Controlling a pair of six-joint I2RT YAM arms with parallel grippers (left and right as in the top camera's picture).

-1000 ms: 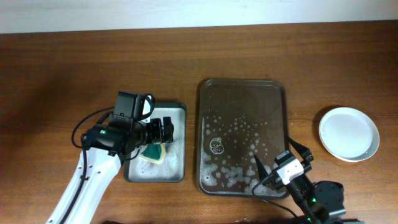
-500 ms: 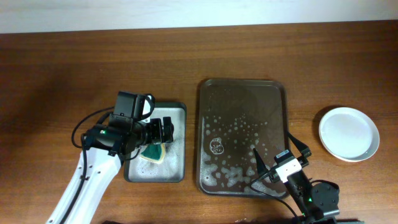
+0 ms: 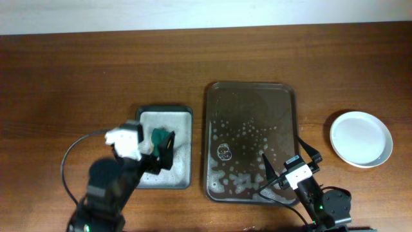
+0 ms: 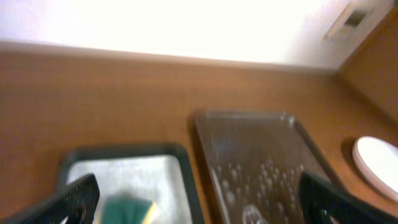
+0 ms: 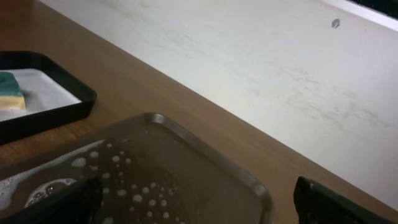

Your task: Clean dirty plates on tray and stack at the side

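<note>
The dark brown tray (image 3: 283, 96) lies at the table's middle, wet with soap bubbles and with no plate on it; it also shows in the left wrist view (image 4: 249, 143) and the right wrist view (image 5: 205, 155). The white plates (image 3: 361, 138) sit to its right on the table as one round white shape; I cannot tell how many are stacked. They show at the right edge of the left wrist view (image 4: 379, 158). My left gripper (image 3: 164, 153) is open above the grey tray, its fingers spread wide (image 4: 202, 202). My right gripper (image 3: 286, 166) is open and empty over the tray's front right corner (image 5: 199, 205).
The smaller grey tray (image 3: 180, 116) with soapy water lies left of the brown tray and holds the green-yellow sponge (image 3: 159, 136), which is also in the left wrist view (image 4: 127, 208). A pale wall runs along the table's far edge.
My left arm has risen and turned and now points over the grey tray. My right arm shifted slightly a second ago and has held still since.
</note>
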